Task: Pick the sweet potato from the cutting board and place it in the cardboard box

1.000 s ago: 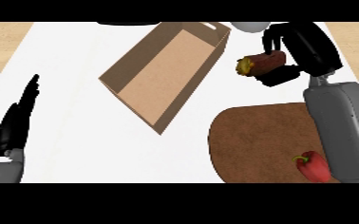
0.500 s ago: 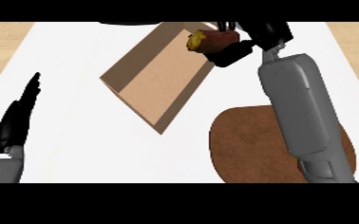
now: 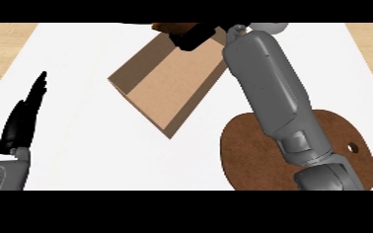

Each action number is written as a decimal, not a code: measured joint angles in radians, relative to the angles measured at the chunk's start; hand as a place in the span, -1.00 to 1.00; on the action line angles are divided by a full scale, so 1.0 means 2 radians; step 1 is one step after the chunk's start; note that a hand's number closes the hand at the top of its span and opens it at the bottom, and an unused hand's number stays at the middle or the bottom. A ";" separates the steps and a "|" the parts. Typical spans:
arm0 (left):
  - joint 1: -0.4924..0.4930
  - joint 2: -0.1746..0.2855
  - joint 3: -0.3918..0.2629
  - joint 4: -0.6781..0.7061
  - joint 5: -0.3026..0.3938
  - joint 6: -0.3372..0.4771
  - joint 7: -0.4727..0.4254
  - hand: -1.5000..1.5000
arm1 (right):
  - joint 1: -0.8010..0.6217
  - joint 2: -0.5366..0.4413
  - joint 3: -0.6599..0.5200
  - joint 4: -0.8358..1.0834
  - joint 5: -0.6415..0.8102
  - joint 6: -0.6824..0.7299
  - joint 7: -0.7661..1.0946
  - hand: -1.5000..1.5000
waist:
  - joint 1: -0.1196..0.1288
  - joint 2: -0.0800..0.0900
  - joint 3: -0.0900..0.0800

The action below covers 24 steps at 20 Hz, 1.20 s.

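Observation:
The sweet potato (image 3: 169,27) shows as a brown-orange lump at the picture's top edge, above the far end of the open cardboard box (image 3: 171,86). My right hand (image 3: 192,37) is curled round it, and most of the hand is cut off by the top edge. The right forearm (image 3: 270,89) stretches from the lower right across the round brown cutting board (image 3: 244,153) and hides much of it. My left hand (image 3: 25,116) rests open at the left edge, fingers up, well apart from the box.
The box lies tilted on the white counter (image 3: 87,148), its long side running from lower left to upper right. A small hole (image 3: 353,148) marks the board's right rim. Wooden strips show at both top corners.
My right hand has carried the sweet potato left and farther away, from beside the box's right wall to above its far end. The forearm now covers the board. The left hand stayed still.

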 measured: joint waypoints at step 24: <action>-0.040 -0.020 -0.019 0.004 -0.019 -0.005 0.004 0.00 | -0.092 0.006 -0.006 0.288 -0.107 -0.159 -0.051 -1.00 | 0.043 0.014 0.000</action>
